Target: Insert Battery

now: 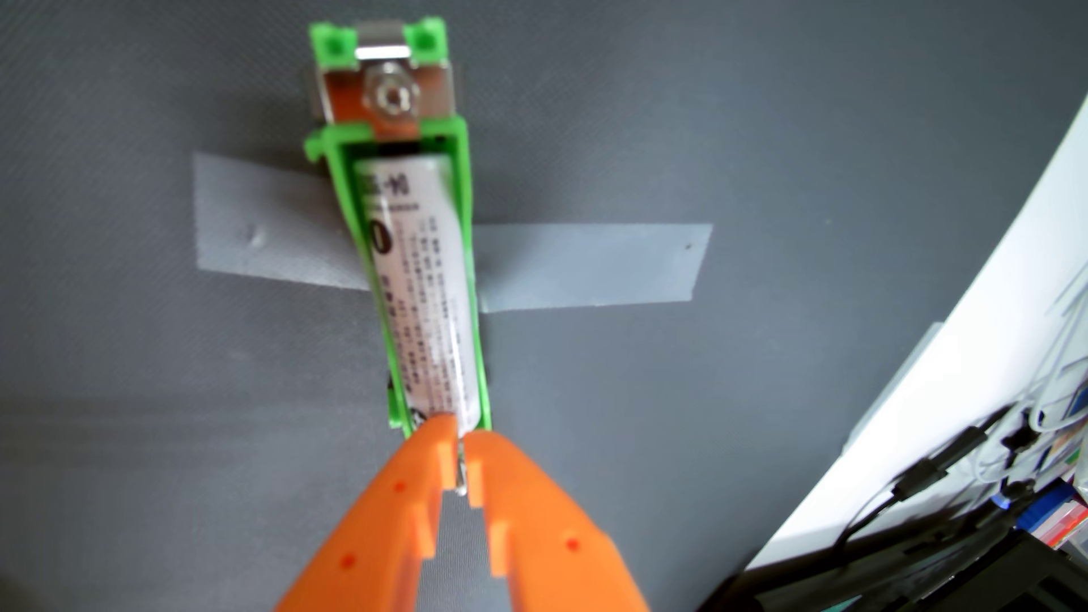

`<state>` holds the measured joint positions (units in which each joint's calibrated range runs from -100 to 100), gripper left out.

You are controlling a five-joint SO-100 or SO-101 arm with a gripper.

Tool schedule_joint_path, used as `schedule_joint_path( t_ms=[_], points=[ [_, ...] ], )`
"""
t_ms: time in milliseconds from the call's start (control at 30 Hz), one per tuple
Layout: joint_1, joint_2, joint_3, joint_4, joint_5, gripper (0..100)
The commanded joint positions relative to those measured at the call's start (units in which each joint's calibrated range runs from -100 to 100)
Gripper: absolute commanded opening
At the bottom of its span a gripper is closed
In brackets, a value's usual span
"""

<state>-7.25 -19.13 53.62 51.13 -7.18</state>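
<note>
The wrist view is filled mostly by a dark grey mat (176,365) with a fine woven texture. A strip of lighter grey tape (589,268) is stuck flat across it. On the right, the mat is bordered by a white surface (918,412) running diagonally from upper right to lower centre. Beyond that, at the lower right, black cables (918,476) and blurred coloured clutter are seen. Soft, even light is cast, with a faint shadow on the mat.
</note>
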Motion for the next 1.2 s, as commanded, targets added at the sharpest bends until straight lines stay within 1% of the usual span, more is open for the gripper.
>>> schedule_joint_path(
  t_ms=[0, 233, 367, 633, 733, 933, 1167],
  points=[
    [-0.07, -0.08, -0.53, -0.41, 0.12, 2],
    [-0.42, -1.58, -0.71, -0.41, 0.12, 2],
    [-0.66, -8.50, -0.26, 0.78, 0.12, 2],
    [0.52, -22.01, 1.18, 7.63, 0.38, 2],
    [0.99, -27.76, 4.51, 7.72, 2.29, 2],
    [7.01, -37.60, 12.43, 7.38, 3.68, 2],
    [6.19, -50.52, 22.43, 7.38, 3.73, 2]
  ],
)
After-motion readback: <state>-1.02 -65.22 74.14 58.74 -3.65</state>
